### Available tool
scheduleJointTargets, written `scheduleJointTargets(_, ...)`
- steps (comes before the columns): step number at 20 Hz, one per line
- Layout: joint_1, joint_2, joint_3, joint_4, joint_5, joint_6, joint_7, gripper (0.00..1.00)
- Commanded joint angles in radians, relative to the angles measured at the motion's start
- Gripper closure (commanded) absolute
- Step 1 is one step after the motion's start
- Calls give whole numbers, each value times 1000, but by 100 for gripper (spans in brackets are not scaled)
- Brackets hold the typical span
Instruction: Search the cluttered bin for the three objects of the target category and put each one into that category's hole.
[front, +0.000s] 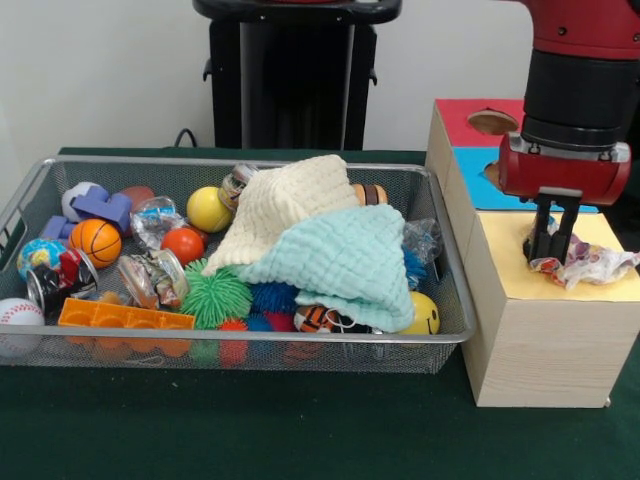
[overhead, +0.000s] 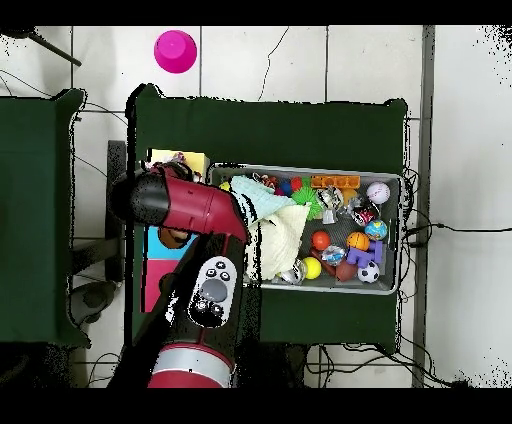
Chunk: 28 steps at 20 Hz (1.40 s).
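My gripper (front: 553, 243) hangs over the yellow panel (front: 515, 272) of the wooden sorting box (front: 540, 350), right of the bin. Its fingers are close together on the left end of a crinkled clear packet (front: 592, 264), which rests on the yellow panel and partly hides a hole there. Similar shiny packets lie in the wire bin (front: 250, 340): one at the front left (front: 155, 277), one further back (front: 158, 220), one against the right wall (front: 422, 240). In the overhead view the arm (overhead: 195, 205) covers the gripper, and the packet (overhead: 180, 158) shows on the yellow panel (overhead: 195, 160).
A cream cloth (front: 290, 200) and a mint cloth (front: 345, 255) cover the bin's middle. Balls, a green spiky toy (front: 215, 295) and an orange block (front: 125, 318) fill the rest. Behind the yellow panel sit a blue panel (front: 470, 185) and a red panel with a round hole (front: 492, 122).
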Motion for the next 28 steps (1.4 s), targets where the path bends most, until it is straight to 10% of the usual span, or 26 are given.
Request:
scheduleJointTargets(1,-9,216,44,17,19,92,265,100)
scheduleJointTargets(28,-69,90,112,173,7,130,177,100)
